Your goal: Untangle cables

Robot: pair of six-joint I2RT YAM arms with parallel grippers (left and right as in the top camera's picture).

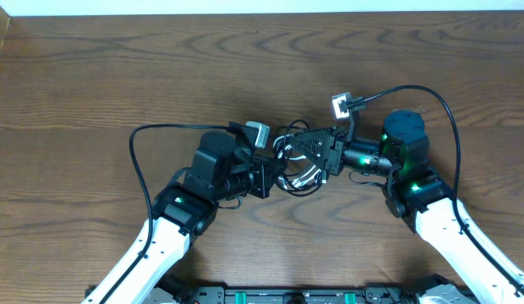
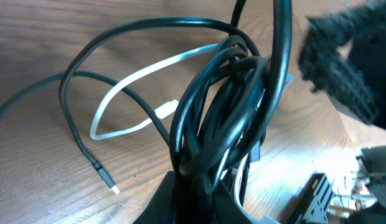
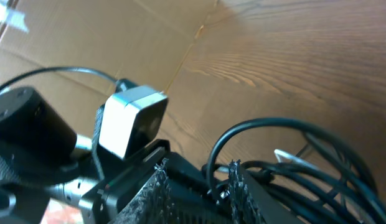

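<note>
From above, you had both arms meeting in the middle of the wooden table. The cables sat in a bunch right between them. The left gripper was on one side of the bunch and the right gripper on the other. I think that was so one could hold while the other pulled.

In the left wrist view, your left jaws were pressed tight on the bottom of the black coil, which stood up from them in many loops. I think you held it there so the bunch could not slide. The white cable ran through the black loops and hung above the wood in a loop of its own. One black end with a small plug hung free above the table. The right gripper looked blurry, very near the far side of the coil.

In the right wrist view, the right fingers stood a bit apart, with black loops just past them. A black strand rose near the gap, but I cannot tell if the jaws were pinching it. The left arm's camera was close by — a wrong pull could bump the two arms together.
</note>
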